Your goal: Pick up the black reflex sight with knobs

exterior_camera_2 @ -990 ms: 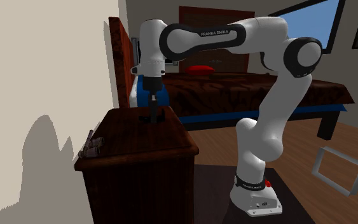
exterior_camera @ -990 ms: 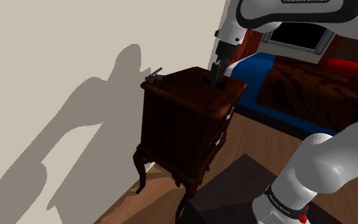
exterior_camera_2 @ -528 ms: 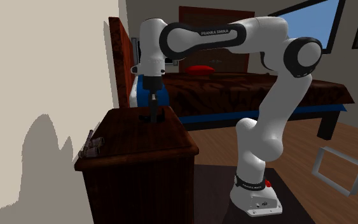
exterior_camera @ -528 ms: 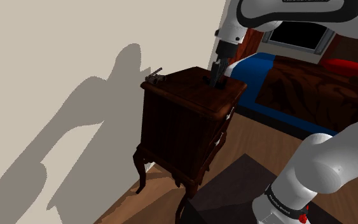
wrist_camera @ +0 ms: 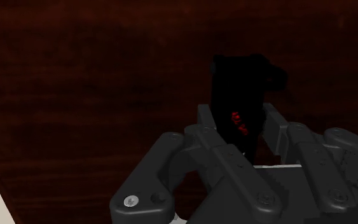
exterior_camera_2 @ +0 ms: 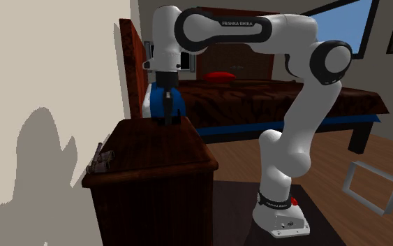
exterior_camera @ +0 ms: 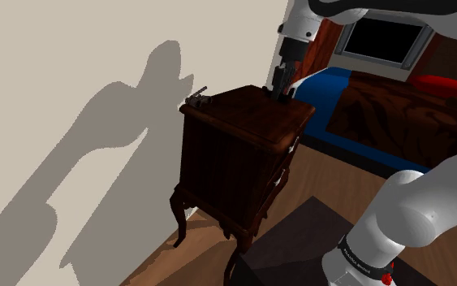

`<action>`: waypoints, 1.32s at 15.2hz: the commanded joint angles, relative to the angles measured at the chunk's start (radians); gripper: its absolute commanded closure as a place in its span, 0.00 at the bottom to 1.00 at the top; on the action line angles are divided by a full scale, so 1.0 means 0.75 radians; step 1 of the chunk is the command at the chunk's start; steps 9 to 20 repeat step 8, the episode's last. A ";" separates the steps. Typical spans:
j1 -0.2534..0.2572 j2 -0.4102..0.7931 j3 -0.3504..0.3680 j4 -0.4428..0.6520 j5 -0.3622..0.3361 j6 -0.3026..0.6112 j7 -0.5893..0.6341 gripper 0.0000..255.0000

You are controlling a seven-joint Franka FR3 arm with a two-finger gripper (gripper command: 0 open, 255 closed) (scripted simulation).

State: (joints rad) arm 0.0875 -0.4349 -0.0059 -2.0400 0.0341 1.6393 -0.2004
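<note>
Presently, item: reflex sight (wrist_camera: 244, 79), black, with a blocky body, a stubby knob jutting from one side and a small red marking on the face toward the wrist camera.

Location: between the fingers of the claw (wrist_camera: 240, 119), over the far end of the dark wooden surface (exterior_camera_2: 153, 150), the end nearest the bed (exterior_camera_2: 292, 98). Whether it rests on the wood or hangs just clear cannot be told.

Claw: pinching the sight, one finger (wrist_camera: 205, 119) on each flank, pointing straight down.

Also on the surface: a small grey object (exterior_camera_2: 102, 159) at the opposite corner, well apart.

Handling, as judged:
- Rigid throughout, with no give under pressure.
- Likely compact and fairly dense for its bulk, well within the arm's means.
- Finish looks smooth and hard, so it is liable to slip or pivot between narrow fingers if held off-centre.
- Knobs are poor purchase: rounded, and they may turn.
- Any lens would be the fragile part.

Best hold: across the two flat flanks of the main body, near its middle, clear of knobs and optic, much as the present grip appears to sit.

Risk: twisting in the grip on a quick lift.
</note>
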 commanded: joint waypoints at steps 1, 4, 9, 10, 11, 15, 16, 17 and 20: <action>0.000 0.011 -0.001 0.053 0.000 -0.043 0.001 1.00; 0.000 0.026 -0.001 0.121 0.000 -0.096 0.003 1.00; 0.000 0.038 -0.001 0.172 0.000 -0.134 0.004 1.00; 0.000 0.038 -0.001 0.172 0.000 -0.134 0.004 1.00; 0.000 0.038 -0.001 0.172 0.000 -0.134 0.004 1.00; 0.000 0.038 -0.001 0.172 0.000 -0.134 0.004 1.00; 0.000 0.038 -0.001 0.172 0.000 -0.134 0.004 1.00; 0.000 0.038 -0.001 0.172 0.000 -0.134 0.004 1.00; 0.000 0.038 -0.001 0.172 0.000 -0.134 0.004 1.00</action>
